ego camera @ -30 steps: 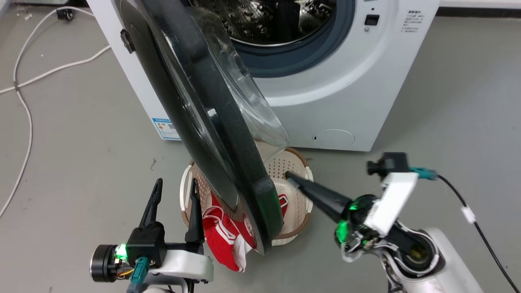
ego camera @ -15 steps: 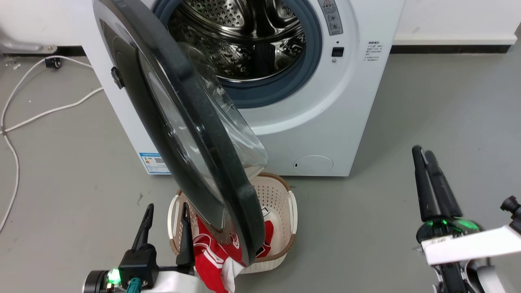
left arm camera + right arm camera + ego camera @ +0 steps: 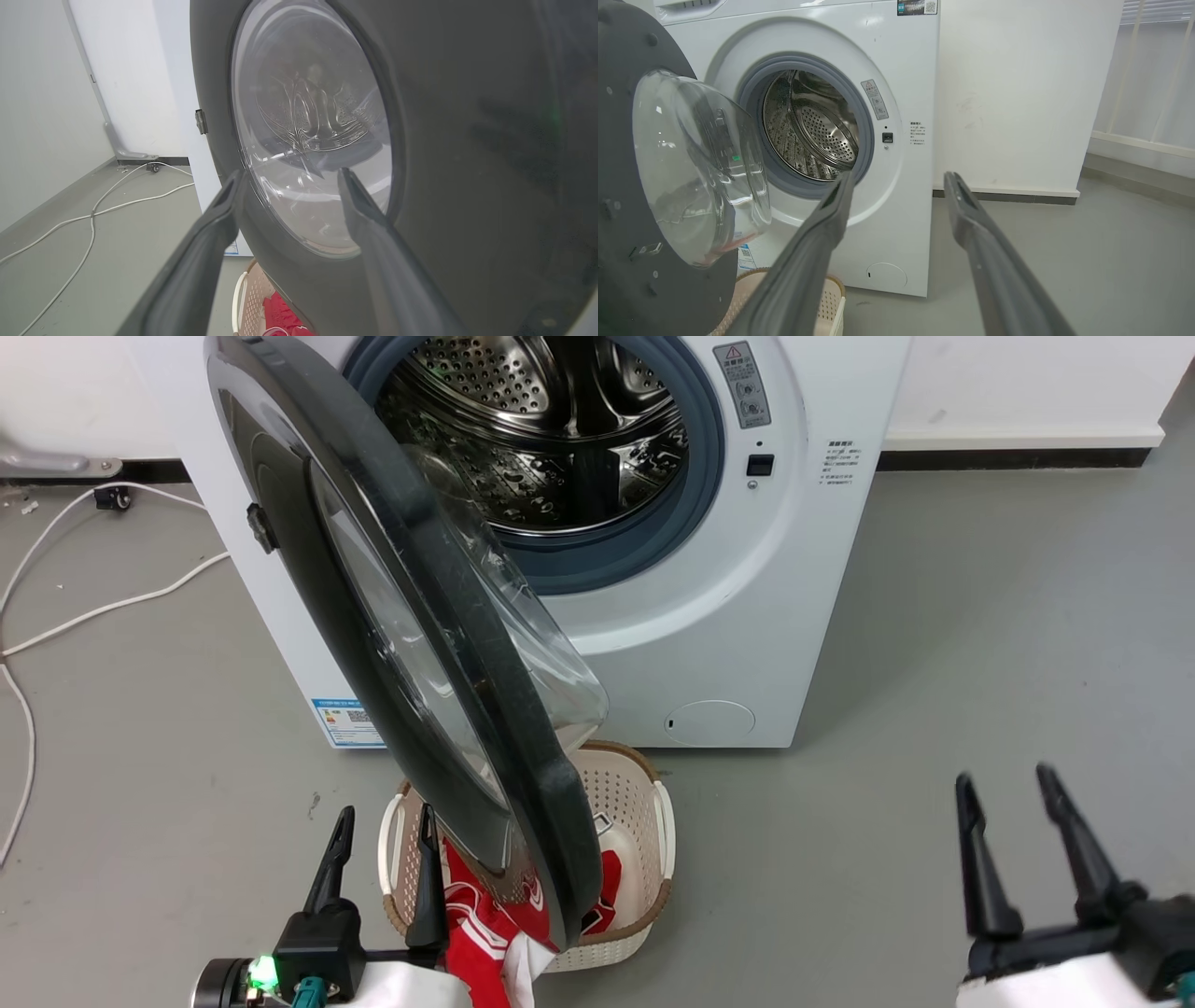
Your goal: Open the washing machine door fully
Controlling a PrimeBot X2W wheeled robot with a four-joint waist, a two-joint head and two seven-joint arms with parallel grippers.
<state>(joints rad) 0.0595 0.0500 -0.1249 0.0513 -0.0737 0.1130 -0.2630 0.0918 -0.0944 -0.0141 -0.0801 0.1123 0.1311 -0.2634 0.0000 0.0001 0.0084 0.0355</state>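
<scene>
The white washing machine (image 3: 747, 644) stands ahead with its steel drum (image 3: 551, 439) exposed. Its washing machine door (image 3: 541, 784) hangs swung out on the left hinge, almost edge-on to me, the clear bowl facing the machine. My left gripper (image 3: 385, 814) is open beside the door's outer face, low down. In the left wrist view, that gripper (image 3: 289, 173) points at the door (image 3: 467, 140) and its glass window. My right gripper (image 3: 1004, 779) is open and empty at the lower right, well clear of the door. The right wrist view has this gripper (image 3: 900, 175) facing the machine (image 3: 901, 210) and the door's inner side (image 3: 626, 289).
A cream perforated basket (image 3: 635, 803) with red cloth (image 3: 476, 915) sits on the floor under the door's lower edge. White cables (image 3: 93, 607) trail over the grey floor at the left. A white wall (image 3: 1017, 93) runs to the right of the machine.
My right gripper has drawn back from the door's lower edge by the basket to the lower right and gone from shut to open. The head camera has tilted up.
</scene>
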